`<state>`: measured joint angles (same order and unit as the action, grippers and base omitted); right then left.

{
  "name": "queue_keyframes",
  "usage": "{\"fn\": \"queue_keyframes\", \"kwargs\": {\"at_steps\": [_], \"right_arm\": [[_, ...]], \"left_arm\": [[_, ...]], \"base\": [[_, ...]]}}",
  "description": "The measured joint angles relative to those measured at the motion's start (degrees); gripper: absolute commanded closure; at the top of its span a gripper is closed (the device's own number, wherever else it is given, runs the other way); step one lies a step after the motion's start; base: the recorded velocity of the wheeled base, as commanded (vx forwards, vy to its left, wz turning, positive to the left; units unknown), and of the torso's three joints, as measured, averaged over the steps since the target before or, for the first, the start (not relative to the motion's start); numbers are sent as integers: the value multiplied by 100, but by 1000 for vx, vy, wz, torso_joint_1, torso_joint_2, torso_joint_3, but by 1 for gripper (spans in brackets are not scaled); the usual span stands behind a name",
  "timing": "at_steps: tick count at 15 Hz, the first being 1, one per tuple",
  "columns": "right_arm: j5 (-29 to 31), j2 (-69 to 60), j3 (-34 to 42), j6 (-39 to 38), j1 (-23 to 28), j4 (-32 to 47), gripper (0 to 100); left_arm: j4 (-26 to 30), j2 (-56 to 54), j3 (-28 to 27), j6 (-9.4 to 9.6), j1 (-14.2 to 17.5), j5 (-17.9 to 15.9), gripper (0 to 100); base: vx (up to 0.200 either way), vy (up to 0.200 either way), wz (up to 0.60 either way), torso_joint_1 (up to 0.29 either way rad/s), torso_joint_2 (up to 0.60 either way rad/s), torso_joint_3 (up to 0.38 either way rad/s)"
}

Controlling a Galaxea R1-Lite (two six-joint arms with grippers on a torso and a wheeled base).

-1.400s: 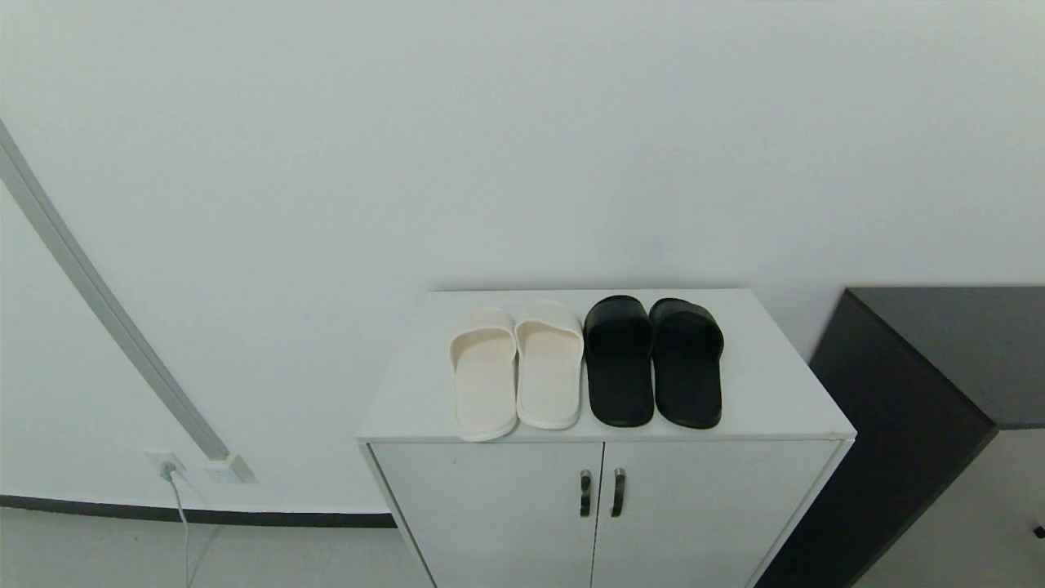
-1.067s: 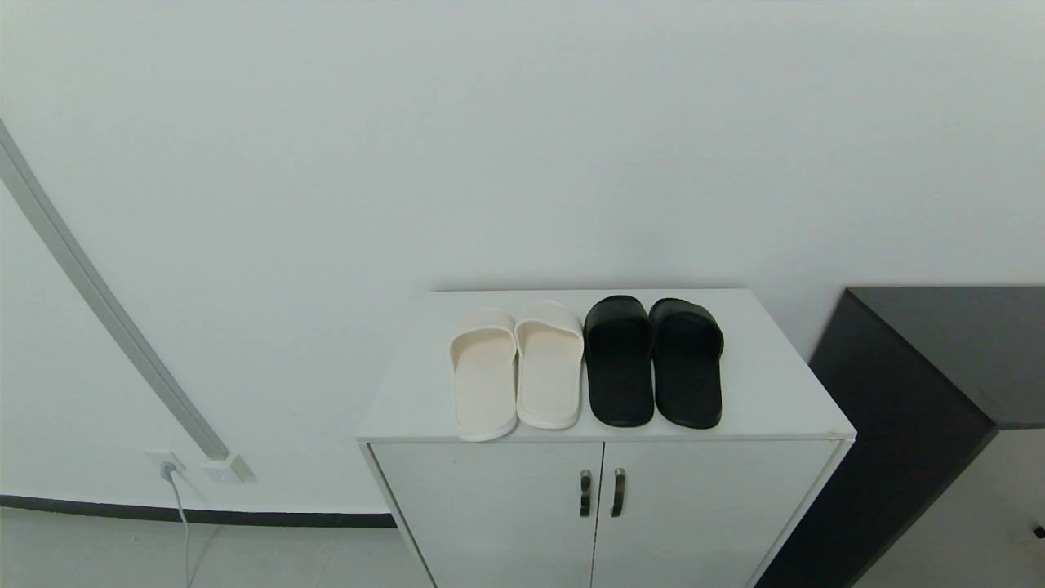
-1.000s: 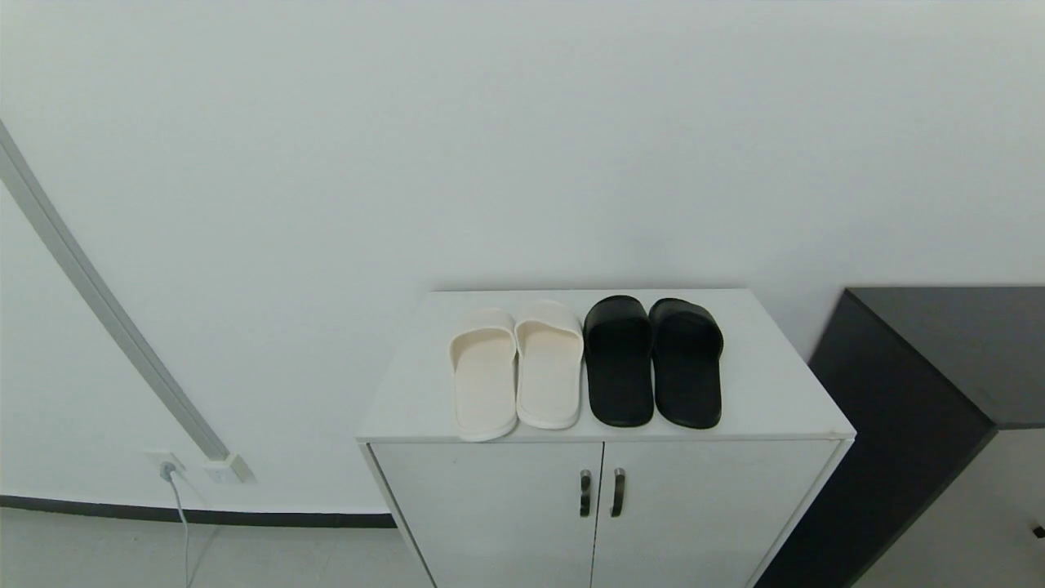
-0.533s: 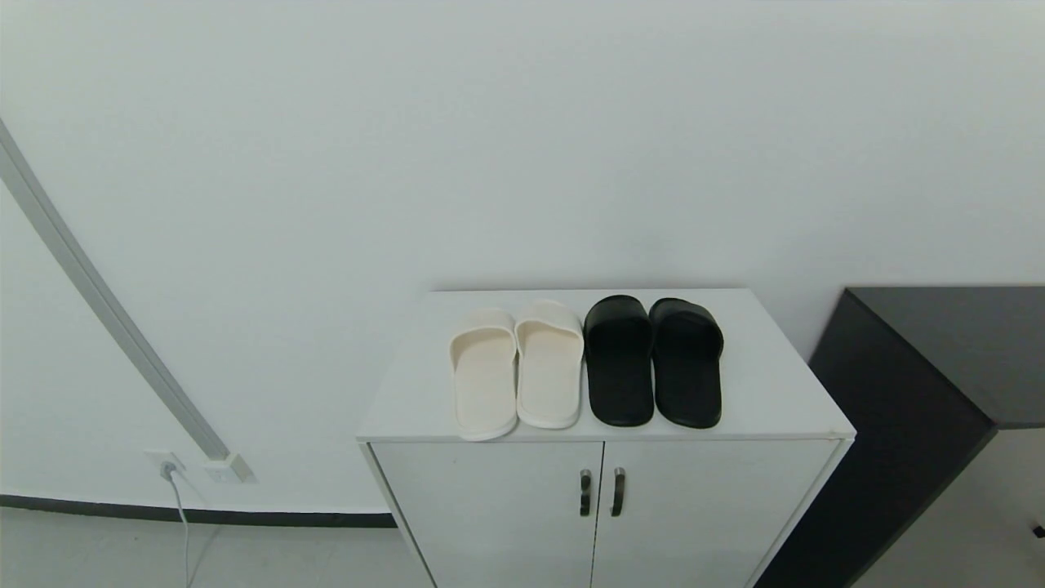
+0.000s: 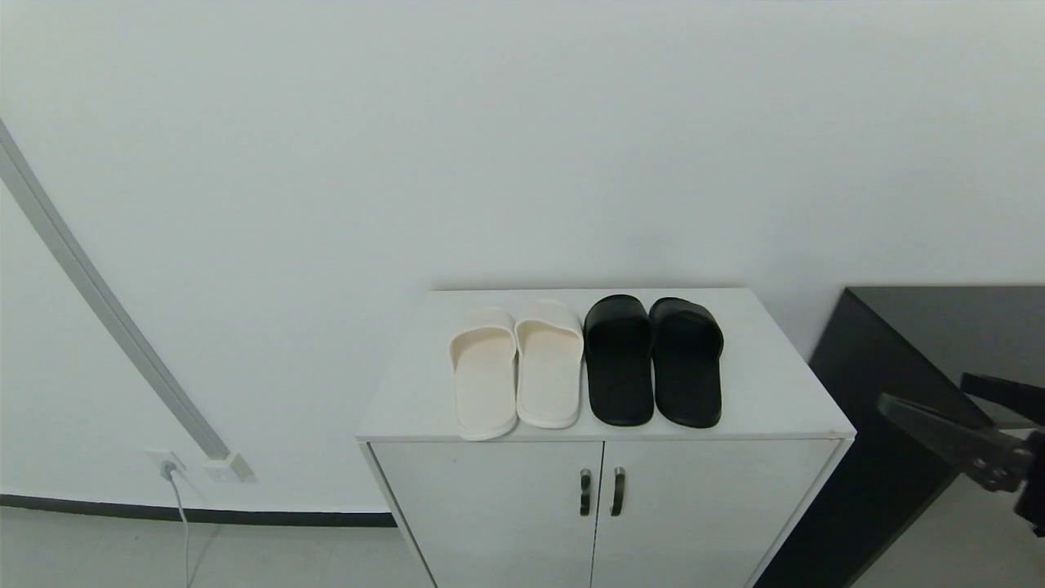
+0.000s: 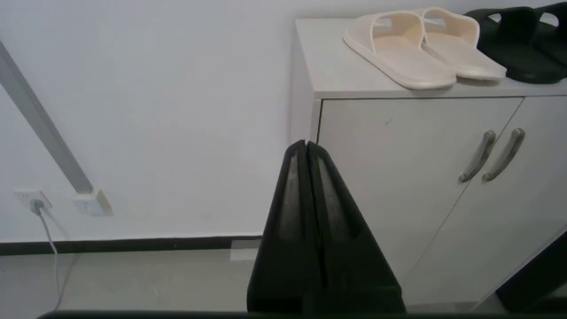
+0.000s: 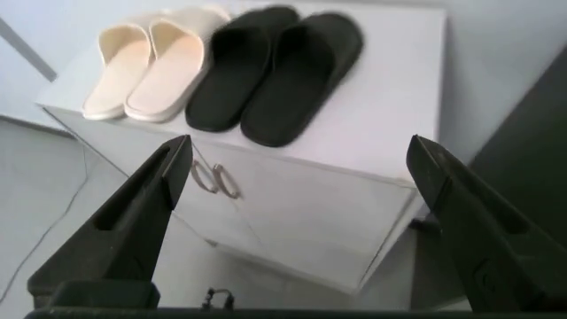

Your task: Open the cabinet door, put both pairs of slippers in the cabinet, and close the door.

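Observation:
A white cabinet (image 5: 767, 384) stands against the wall with both doors shut and two dark handles (image 5: 601, 492) at the middle seam. On its top lie a cream pair of slippers (image 5: 514, 371) and, to their right, a black pair of slippers (image 5: 653, 363). My right gripper (image 5: 922, 389) is open at the right edge, higher than the cabinet top and clear of it. In the right wrist view, the gripper (image 7: 297, 158) faces the black slippers (image 7: 275, 66) and the handles (image 7: 217, 180). My left gripper (image 6: 306, 151) is shut and empty, low and left of the cabinet (image 6: 399, 133).
A dark piece of furniture (image 5: 939, 343) stands close to the cabinet's right side. A wall socket with a plugged cable (image 5: 167, 469) and a slanted grey conduit (image 5: 98, 294) are on the wall at the left. Open floor lies in front of the cabinet.
My right gripper has come into the head view at the right edge, open. The slippers and cabinet doors have not moved.

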<state>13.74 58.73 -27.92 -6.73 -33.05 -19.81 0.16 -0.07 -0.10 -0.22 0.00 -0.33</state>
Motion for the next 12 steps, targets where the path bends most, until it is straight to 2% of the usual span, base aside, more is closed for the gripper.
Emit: {"fn": "queue_keyframes", "kwargs": {"at_steps": [5,9,12], "right_arm": [[851,1401,-658,-646,-877,-468,0],[1508,2612,-1124,-879,-1064,-1119,0],[1976,3427,-1663,-908,-1096,-1298,0]], "left_arm": [[5,0,0,-2,2,-2,100],[2,0,0,-2,0,0,100],[2,0,0,-2,0,-2,100]], "base": [[0,0,0,0,0,0],[0,0,0,0,0,0],[0,0,0,0,0,0]]}}
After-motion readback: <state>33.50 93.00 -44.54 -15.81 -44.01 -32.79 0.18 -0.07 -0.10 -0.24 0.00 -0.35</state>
